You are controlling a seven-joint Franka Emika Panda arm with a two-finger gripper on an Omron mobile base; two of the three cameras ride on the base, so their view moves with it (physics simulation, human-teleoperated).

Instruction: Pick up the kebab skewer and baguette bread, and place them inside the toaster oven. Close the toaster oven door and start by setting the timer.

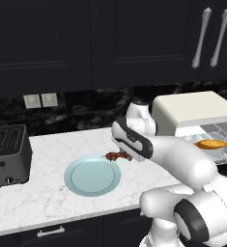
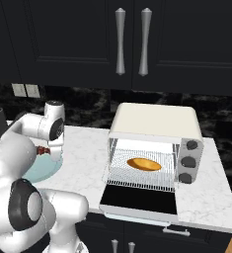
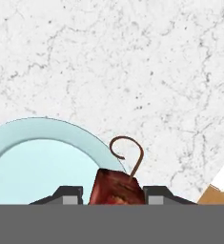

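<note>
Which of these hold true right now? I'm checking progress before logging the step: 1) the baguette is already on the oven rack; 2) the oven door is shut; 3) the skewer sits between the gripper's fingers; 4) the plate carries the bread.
1) True: the baguette bread lies on the wire rack inside the toaster oven.
2) False: the toaster oven door is folded down, open.
3) True: the kebab skewer is between the fingertips of the gripper, at the edge of the plate.
4) False: the bread is in the oven, not on the plate.
</note>
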